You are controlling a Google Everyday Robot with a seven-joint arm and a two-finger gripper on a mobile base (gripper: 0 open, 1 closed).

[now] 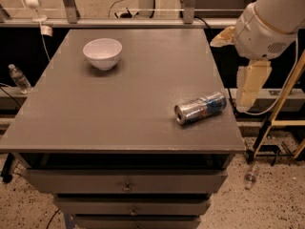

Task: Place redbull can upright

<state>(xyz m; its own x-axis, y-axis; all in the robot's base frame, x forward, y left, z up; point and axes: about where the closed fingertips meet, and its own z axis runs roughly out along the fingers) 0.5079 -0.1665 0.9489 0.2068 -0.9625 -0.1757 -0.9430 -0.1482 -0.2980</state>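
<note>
Legible text, labels, numbers: none. Redbull can [200, 108], lying on its side at 4 o'clock on the table [119, 113]: panel print too blurred to read. Gripper [249, 86], at 3 o'clock beyond the table's edge: no readable lettering.

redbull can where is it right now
The redbull can lies on its side near the table's front right corner, far from the white bowl; the gripper hangs just beyond the right edge.
</note>
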